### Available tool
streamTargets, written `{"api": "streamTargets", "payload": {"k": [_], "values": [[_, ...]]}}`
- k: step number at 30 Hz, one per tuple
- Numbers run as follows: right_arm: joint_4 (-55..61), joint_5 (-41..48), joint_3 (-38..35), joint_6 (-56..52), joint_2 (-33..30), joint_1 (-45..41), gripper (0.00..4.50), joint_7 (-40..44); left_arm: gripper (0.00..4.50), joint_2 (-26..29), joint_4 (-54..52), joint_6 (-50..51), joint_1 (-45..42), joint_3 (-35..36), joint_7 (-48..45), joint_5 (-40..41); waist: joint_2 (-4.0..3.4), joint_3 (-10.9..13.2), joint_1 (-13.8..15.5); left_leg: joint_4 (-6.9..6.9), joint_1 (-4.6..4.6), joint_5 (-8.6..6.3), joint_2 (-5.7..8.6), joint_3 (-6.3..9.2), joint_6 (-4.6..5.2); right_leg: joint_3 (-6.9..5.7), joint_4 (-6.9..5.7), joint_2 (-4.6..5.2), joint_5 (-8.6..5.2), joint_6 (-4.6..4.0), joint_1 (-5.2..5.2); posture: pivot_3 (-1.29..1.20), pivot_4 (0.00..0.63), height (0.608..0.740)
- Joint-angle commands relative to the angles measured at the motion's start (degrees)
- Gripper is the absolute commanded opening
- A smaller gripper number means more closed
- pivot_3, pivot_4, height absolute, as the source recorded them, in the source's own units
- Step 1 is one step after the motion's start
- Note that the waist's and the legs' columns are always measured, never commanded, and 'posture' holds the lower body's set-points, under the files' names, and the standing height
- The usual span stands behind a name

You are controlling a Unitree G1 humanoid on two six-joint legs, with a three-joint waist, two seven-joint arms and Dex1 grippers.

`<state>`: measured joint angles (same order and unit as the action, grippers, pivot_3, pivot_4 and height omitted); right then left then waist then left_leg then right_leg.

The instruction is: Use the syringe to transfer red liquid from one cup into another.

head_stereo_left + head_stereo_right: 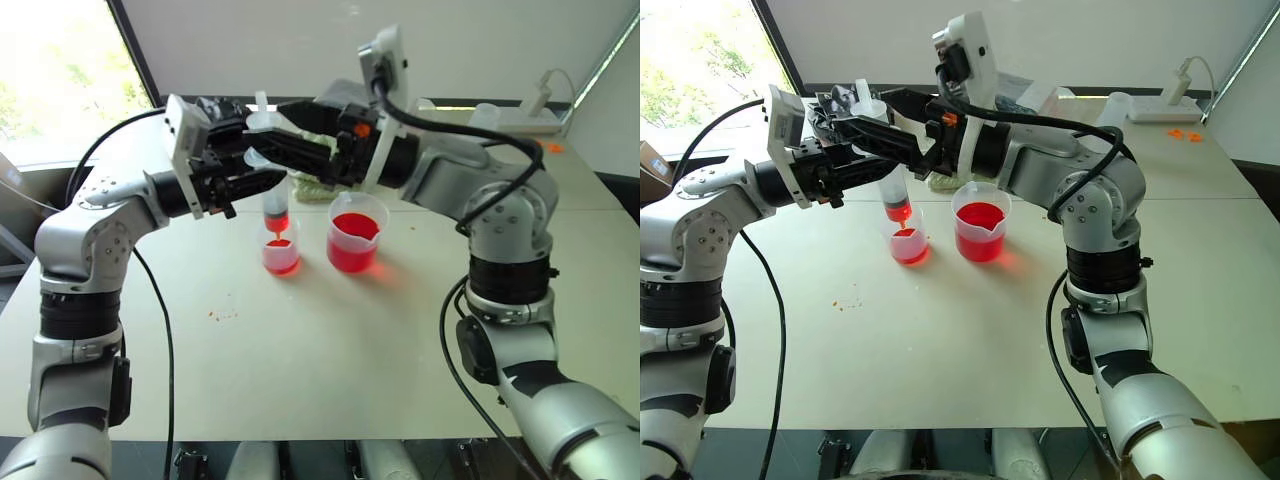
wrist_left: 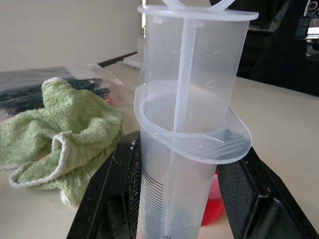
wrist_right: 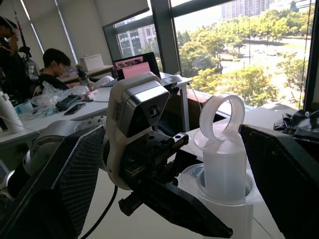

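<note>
Seen from above the robot's arms: a pale surface (image 1: 400, 340) carrying two clear cups side by side. Large clear syringe (image 1: 896, 195) held upright, tip pointing down into the small narrow cup (image 1: 281, 252), a little red liquid (image 1: 898, 211) in the lower barrel. Left tool (image 1: 262, 180) clamped on the syringe barrel just under its flange, one black finger (image 2: 107, 199) on each side. Plunger drawn partly up, its ring top (image 3: 223, 115) standing between the fingers of the right tool (image 1: 262, 128), spread wide and reaching in level from the right, not closed on it. Small cup about a third full of red. Just beside it, on the robot's right, the wider beaker (image 1: 356, 232) with a pouring lip, about half full of red. Behind the cups, a crumpled green cloth (image 2: 60, 134). A few red specks on the surface near the left arm
</note>
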<state>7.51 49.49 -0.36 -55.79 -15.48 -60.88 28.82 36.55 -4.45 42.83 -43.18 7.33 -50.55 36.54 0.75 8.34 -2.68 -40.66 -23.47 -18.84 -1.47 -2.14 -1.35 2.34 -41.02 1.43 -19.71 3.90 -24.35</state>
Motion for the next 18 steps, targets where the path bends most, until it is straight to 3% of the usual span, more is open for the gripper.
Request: {"api": "streamTargets", "payload": {"k": [1,18], "values": [[-1.7,-0.8,0.0,1.6,0.6,-2.9,4.47,2.4,1.66,0.7,-1.6,-1.1,-0.2,1.1,0.3,0.1,0.00,0.0,0.0,0.00,0.00,0.00,0.00,0.00,0.00,0.00,0.00,0.00,0.00,0.00,0.00,0.00,0.150,0.740],[-8.7,-6.7,4.5,4.9,2.1,-6.3,4.47,13.0,1.66,1.7,-2.5,-0.6,0.5,1.0,0.1,0.5,0.00,0.0,0.0,0.02,0.00,0.00,0.00,0.00,0.00,-0.01,0.00,0.01,0.00,0.00,0.00,0.00,0.150,0.740]]}}
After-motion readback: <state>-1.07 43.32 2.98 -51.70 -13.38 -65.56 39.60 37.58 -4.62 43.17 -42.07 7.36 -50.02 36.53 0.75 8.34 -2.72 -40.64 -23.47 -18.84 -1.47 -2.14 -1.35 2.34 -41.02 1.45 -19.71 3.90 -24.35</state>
